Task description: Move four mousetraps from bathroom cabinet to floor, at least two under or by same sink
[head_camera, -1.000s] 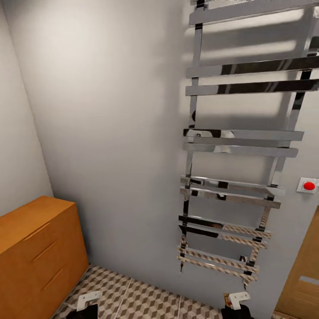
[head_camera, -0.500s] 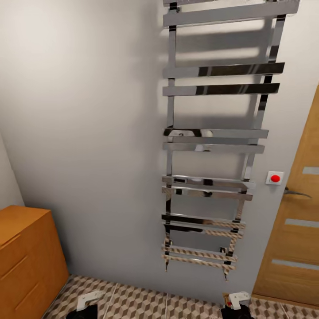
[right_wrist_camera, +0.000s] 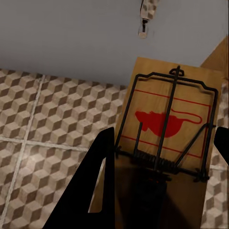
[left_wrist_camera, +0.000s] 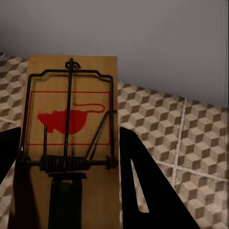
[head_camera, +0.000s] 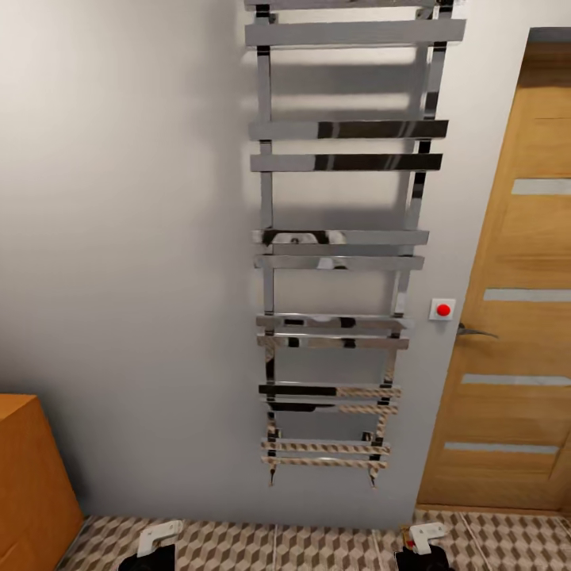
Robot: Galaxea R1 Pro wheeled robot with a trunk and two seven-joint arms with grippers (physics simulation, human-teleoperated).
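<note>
**Kid:** What are you holding right now?

**Me:** Two mousetraps. My left gripper has its fingers shut tight on one mousetrap. My right gripper is squeezing the other mousetrap the same way. Each one is a little wooden board with black wire and a red mouse drawn on it.

**Kid:** Are they on the floor yet?

**Me:** No. Both hang up in the air over the bathroom floor, the one with the cube pattern tiles. From my head camera I can just see the tops of my two grippers along the near edge of the floor.

**Kid:** Where is the cabinet?

**Me:** A corner of the orange cabinet sits off to my left, against the wall. In front of me is a shiny towel rail on the grey wall, and a wooden door to my right with a red button beside it.

**Kid:** So how much is done?

**Me:** I think less than half. No trap is set down that I can see. I can't see the sink from here, so I have to find it, then put these two down next to it. I guess the other two are left to fetch.
</note>
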